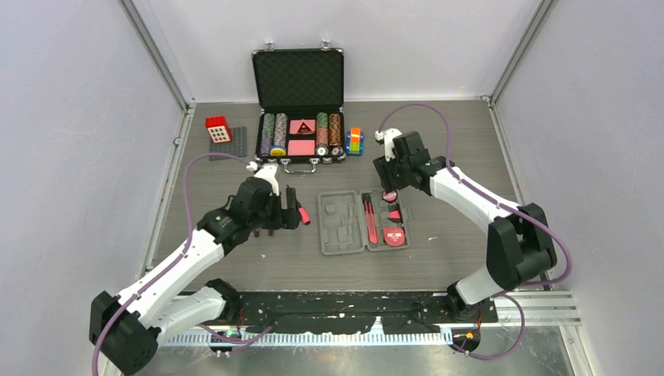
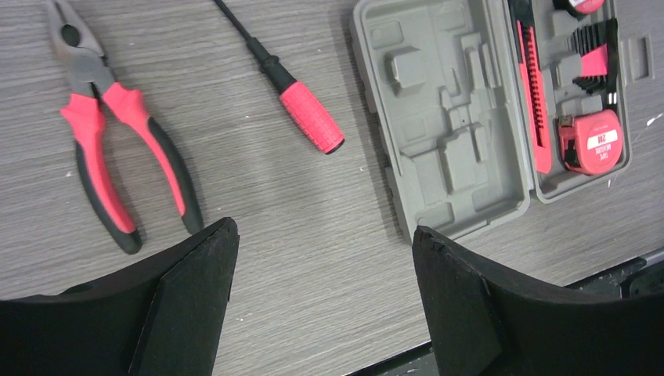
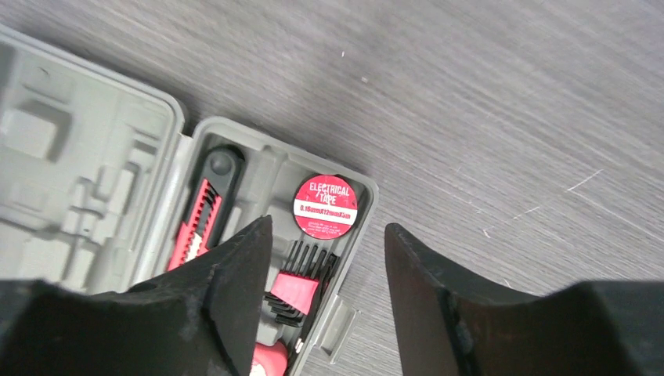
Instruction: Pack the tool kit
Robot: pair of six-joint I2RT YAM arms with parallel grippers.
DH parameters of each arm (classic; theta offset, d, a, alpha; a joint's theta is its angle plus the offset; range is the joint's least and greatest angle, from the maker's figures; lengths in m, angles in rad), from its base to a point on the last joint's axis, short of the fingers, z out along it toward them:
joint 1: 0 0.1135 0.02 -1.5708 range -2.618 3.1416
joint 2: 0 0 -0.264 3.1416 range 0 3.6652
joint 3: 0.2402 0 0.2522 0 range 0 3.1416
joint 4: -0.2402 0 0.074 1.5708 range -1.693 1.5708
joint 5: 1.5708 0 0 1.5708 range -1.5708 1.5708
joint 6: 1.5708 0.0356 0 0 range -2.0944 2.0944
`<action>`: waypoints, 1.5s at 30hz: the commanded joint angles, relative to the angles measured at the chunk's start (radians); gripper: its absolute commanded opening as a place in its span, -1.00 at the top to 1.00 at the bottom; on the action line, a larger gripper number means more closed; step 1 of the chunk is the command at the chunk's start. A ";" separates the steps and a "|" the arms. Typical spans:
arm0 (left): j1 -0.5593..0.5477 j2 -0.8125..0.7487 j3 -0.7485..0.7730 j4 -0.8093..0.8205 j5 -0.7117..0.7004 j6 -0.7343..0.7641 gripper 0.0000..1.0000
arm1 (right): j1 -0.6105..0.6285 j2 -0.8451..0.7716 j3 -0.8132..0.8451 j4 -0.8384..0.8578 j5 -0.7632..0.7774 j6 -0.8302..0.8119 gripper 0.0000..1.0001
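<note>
The grey tool case lies open and flat at the table's middle. Its right half holds a red knife, a tape measure, hex keys and an electrical tape roll. Its left half shows empty slots. Red-and-black pliers and a screwdriver lie on the table left of the case. My left gripper is open and empty, hovering near the screwdriver. My right gripper is open and empty over the case's far right corner, above the electrical tape roll.
A black poker chip case stands open at the back. A red block on a grey baseplate sits back left, and a coloured block stack right of the chip case. A black strip runs along the near edge.
</note>
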 commanded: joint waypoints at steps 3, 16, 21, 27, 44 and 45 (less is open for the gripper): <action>-0.075 0.130 0.095 0.034 0.038 -0.036 -0.57 | -0.012 -0.067 0.024 -0.033 0.026 0.098 -0.05; -0.142 0.517 0.270 0.071 0.138 -0.110 -0.30 | -0.018 0.038 -0.004 -0.074 0.032 0.143 0.26; -0.144 0.611 0.311 0.058 0.122 -0.117 -0.18 | -0.017 0.069 -0.003 -0.068 0.031 0.134 0.26; -0.144 0.694 0.348 0.050 0.117 -0.124 0.04 | -0.018 0.100 0.010 -0.062 0.018 0.127 0.26; -0.144 0.761 0.348 0.041 0.112 -0.144 0.41 | -0.018 0.161 0.081 -0.066 0.016 0.109 0.28; -0.144 0.762 0.346 0.039 0.112 -0.146 0.42 | -0.018 0.169 0.085 -0.066 0.017 0.109 0.28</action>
